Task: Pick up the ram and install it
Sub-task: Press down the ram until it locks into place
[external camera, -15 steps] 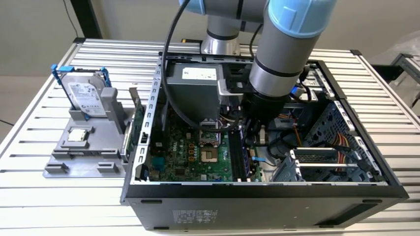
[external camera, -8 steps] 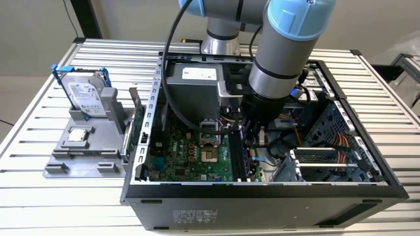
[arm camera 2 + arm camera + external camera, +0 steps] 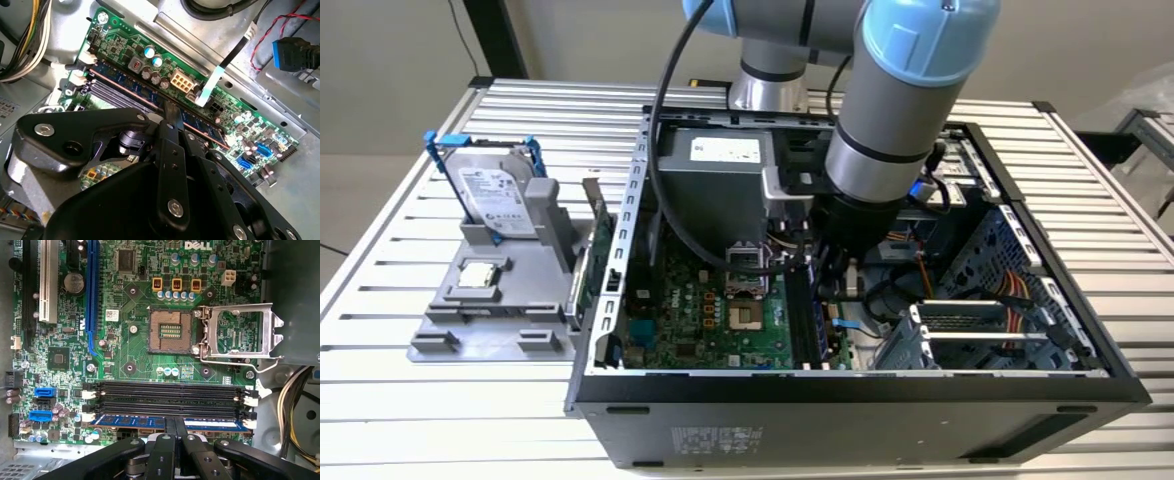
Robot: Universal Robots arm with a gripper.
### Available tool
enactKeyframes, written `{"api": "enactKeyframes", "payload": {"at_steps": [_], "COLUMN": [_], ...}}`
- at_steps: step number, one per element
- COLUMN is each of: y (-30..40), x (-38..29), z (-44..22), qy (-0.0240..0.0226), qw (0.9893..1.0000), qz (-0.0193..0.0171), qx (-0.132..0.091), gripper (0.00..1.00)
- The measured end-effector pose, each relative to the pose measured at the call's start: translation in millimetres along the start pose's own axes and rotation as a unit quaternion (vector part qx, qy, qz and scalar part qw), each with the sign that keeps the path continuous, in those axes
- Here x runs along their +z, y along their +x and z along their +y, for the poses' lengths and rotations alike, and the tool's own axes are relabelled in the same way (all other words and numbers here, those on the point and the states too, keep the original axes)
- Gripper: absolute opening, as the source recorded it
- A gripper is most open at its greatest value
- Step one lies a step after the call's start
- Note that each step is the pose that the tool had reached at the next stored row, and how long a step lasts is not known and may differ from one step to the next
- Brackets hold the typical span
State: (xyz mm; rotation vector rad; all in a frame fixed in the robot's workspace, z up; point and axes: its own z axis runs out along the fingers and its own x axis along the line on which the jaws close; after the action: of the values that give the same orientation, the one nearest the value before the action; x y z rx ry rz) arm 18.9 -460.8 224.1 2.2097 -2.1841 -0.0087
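1. On the exterior view's left, a grey holder (image 3: 491, 300) stands on the slatted table (image 3: 400, 420) beside the case, carrying a silver hard drive in a blue frame (image 3: 494, 195) and a small square processor chip (image 3: 480, 275).
2. Further right, the open computer case (image 3: 854, 395) lies on its side with the motherboard (image 3: 707, 310) exposed and the processor socket (image 3: 170, 330) empty, its metal latch (image 3: 240, 330) swung open.
3. Right of the socket run the black memory slots (image 3: 170, 395); the ram (image 3: 135, 421) sits in the outermost one, nearest the gripper (image 3: 174, 427), with white end clips (image 3: 251, 400) beside the slot ends.
4. The gripper's jaws are drawn together on the middle of the ram's upper edge, as both wrist views suggest; the fingers (image 3: 172, 116) meet the stick (image 3: 125, 82) there.
5. Handling, as I judge it: the ram is light, stiff and thin, yet fragile at its chips and contacts, so the bare long edge at mid-length is the sensible hold, with pressure kept straight down.
6. Hard to make out: whether the stick is fully seated or the clips latched. The gripper's body hides the middle of the stick, and in the exterior view the arm (image 3: 894, 110) covers the slots.
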Motion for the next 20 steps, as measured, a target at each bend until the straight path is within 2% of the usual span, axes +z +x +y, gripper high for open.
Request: {"api": "enactKeyframes", "payload": {"at_steps": [12,17,20], "y": [0.0,-0.1,-0.2], "x": [5.8,6.0,3.4], "z": [-0.1,-0.2,-0.1], "qy": [0.0,0.0,0.0002], "qw": [1.0,1.0,1.0], "qz": [0.0001,-0.0002,-0.0008], "qx": [0.0,0.0,0.0], "gripper": [0.0,0.0,0.0]}}
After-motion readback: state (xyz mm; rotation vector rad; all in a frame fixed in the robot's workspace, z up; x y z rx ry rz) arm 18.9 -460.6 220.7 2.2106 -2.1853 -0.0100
